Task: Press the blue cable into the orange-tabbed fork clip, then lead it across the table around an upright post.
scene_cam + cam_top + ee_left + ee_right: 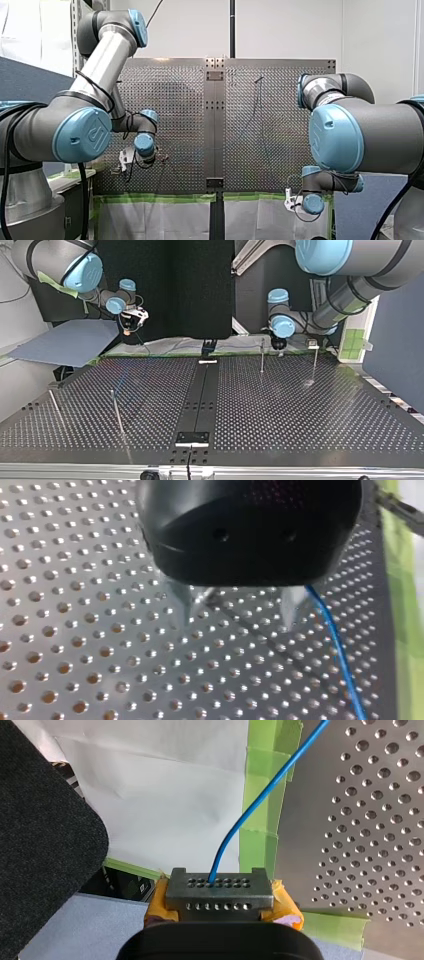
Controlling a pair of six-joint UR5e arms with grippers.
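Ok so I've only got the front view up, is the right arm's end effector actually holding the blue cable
Observer: Yes. In the right wrist view the right end effector is shut on the blue cable, which rises out from between its fingers.
Operator: And the left one?
Observer: In its wrist view the left end effector is open above the perforated table. The cable runs beside one finger, not between the two.
Operator: Any posts near it?
Observer: In the top view an upright post stands on the table just in front of the left end effector, with a second post to the right of it.
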